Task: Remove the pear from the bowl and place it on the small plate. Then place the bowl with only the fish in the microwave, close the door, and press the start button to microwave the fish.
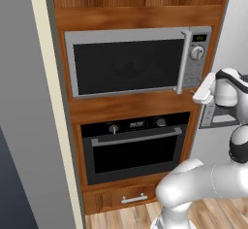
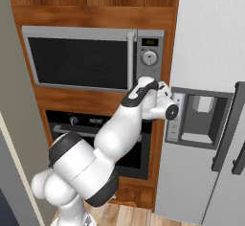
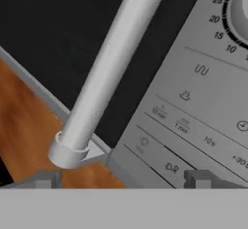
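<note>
The two grey fingertips (image 3: 43, 179) sit at the bottom of the hand view, far apart, so the gripper (image 3: 121, 180) is wide open and holds nothing. Right in front of them is the long silver bar handle (image 3: 109, 70) of the door (image 1: 127, 67), with its foot fixed to the frame. Just to the side are the small buttons on the panel (image 3: 193, 106) and part of the round knob (image 3: 240, 9).

The microwave (image 1: 138, 60) looks shut, with the gripper close to its lower right corner. The glass is dark, so whether the bowl is inside cannot be told.

From here the open fingers could bump the handle. They could also hit the wrong button, because the buttons are small and close together. A slanted push might slide off the panel and start nothing.
</note>
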Available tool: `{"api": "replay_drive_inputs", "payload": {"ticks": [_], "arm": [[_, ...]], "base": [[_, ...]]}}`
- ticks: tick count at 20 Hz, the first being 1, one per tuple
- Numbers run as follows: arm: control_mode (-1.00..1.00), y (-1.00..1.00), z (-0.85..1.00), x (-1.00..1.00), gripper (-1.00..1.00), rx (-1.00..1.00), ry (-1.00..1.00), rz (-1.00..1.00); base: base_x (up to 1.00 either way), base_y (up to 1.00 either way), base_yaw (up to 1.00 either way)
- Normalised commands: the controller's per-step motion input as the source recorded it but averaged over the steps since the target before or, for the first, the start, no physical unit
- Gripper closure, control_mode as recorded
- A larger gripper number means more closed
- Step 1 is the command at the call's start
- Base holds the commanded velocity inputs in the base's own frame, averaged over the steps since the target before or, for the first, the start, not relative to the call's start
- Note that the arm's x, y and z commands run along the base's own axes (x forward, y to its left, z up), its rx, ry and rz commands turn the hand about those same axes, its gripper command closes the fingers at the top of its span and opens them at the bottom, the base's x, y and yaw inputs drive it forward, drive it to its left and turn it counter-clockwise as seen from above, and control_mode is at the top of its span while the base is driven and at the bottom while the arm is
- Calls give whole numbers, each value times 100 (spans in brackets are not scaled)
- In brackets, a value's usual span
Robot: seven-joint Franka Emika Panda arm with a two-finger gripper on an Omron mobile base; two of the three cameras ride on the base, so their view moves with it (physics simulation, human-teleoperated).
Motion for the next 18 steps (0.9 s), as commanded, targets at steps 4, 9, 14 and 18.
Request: {"api": "replay_drive_inputs", "payload": {"ticks": [4,9,14,18], "arm": [[-100,-10,-22,40,-100,5,0,0],[-100,-11,-18,38,-100,6,0,0],[-100,-10,-20,37,-100,6,0,0],[-100,0,-24,11,-100,4,0,0]], "base": [[0,0,0],[0,0,0],[0,0,0],[0,0,0]]}}
